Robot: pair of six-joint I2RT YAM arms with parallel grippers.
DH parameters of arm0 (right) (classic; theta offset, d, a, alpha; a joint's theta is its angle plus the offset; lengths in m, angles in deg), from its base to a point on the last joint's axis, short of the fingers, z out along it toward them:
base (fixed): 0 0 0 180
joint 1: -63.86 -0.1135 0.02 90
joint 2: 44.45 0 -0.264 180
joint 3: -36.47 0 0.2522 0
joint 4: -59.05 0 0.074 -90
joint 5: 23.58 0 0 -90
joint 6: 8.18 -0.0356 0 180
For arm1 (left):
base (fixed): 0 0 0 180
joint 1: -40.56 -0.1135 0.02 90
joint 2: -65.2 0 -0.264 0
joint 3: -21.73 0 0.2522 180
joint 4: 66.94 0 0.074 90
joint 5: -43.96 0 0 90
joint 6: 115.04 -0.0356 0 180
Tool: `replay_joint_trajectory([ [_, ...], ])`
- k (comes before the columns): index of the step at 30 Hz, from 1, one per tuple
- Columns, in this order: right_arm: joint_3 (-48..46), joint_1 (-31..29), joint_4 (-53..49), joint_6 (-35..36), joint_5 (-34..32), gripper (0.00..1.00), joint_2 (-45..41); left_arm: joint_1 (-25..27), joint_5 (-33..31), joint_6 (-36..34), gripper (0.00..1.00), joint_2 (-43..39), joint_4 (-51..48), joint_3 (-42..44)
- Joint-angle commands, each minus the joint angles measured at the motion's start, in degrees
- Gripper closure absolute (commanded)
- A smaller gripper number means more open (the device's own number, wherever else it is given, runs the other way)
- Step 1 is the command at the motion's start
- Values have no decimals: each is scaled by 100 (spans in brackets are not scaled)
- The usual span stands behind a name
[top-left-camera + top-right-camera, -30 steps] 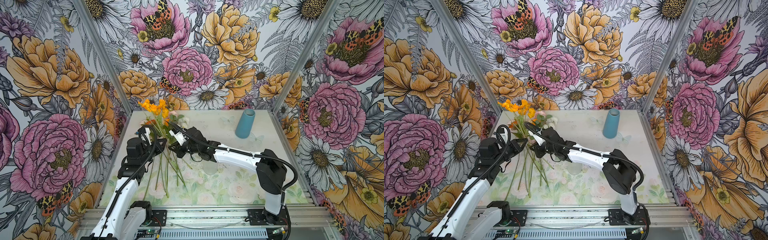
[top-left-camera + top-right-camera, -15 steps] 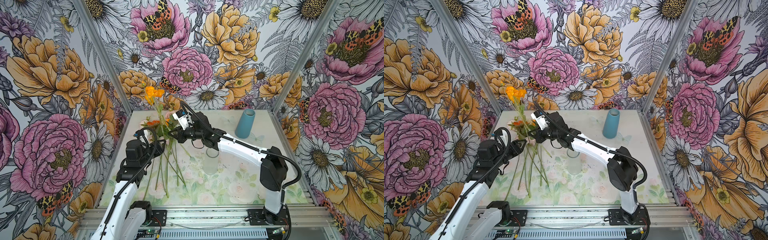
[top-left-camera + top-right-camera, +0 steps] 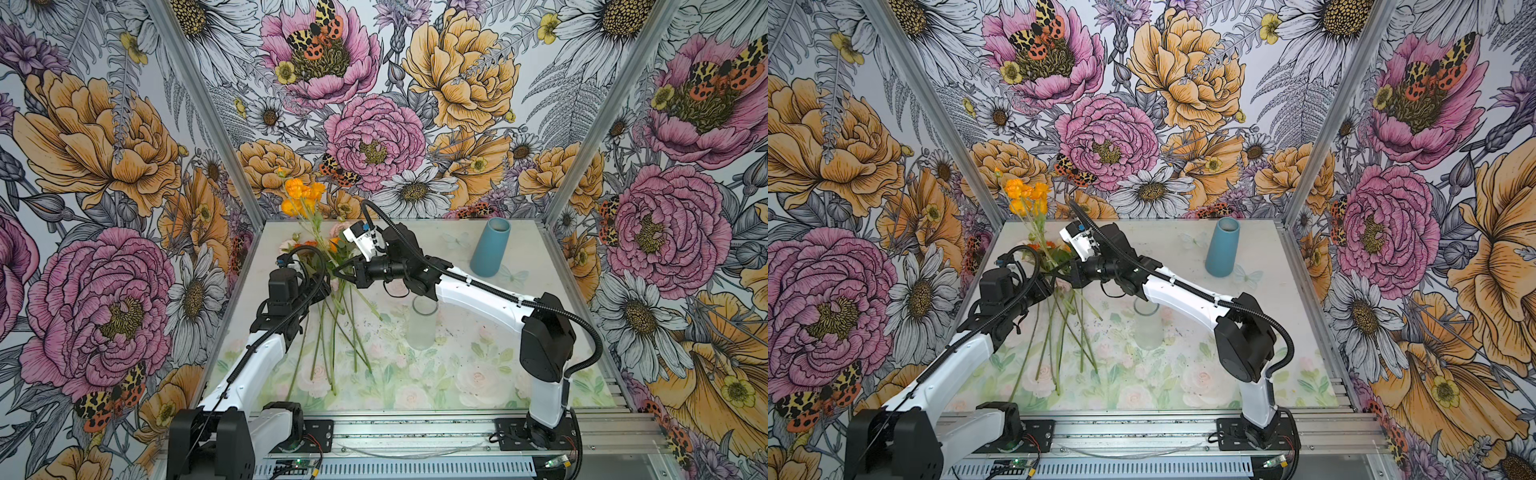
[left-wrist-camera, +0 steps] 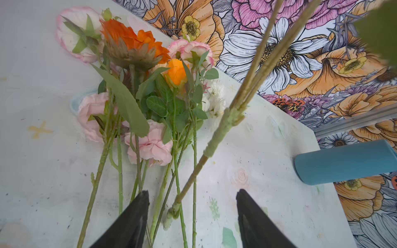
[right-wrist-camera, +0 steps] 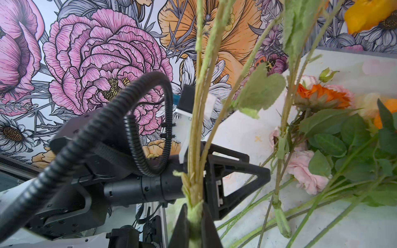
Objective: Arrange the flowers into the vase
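The flowers [image 3: 332, 332] lie as a bunch on the table's left side, stems toward the front, with pink, white and orange blooms [image 4: 150, 96]. One orange-bloomed sprig [image 3: 301, 195] is lifted clear and leans toward the back wall. My right gripper [image 5: 194, 211] is shut on its lower stem [image 5: 194, 150]; it reaches across to the left in both top views [image 3: 1065, 276]. Just over the lying stems, my left gripper [image 4: 190, 193] is open with the lifted sprig's cut end [image 4: 171, 214] hanging between its fingers, untouched. A clear glass vase [image 3: 424, 324] stands mid-table, a blue vase [image 3: 490, 247] at back right.
Flowered wallpaper panels close in the left, back and right sides. The right arm's elbow [image 3: 544, 336] stands over the table's right front. An aluminium rail [image 3: 415, 432] runs along the front edge. The blue vase [image 4: 343, 164] also appears in the left wrist view.
My right gripper has risen and carried the orange sprig up off the bunch. My left gripper has opened and come down a little.
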Motion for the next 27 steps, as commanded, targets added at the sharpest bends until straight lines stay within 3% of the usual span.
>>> replay_joint_trajectory([
  [1, 120, -33, 161, -28, 111, 100, -19, -71, 186, -99, 36, 394, 1158, -66],
  [4, 196, -26, 161, -21, 118, 100, -7, -62, 325, -108, 44, 849, 1589, -143],
  [9, 365, 9, 162, -54, 223, 100, 29, -26, 431, -12, 91, 1435, 2090, -175],
  [11, 401, 37, 162, -54, 216, 100, -18, -1, 362, 31, 100, 1488, 2102, -142],
  [27, 1115, 725, 144, -58, 146, 100, -472, 29, -310, -221, 100, 1805, 895, -411],
])
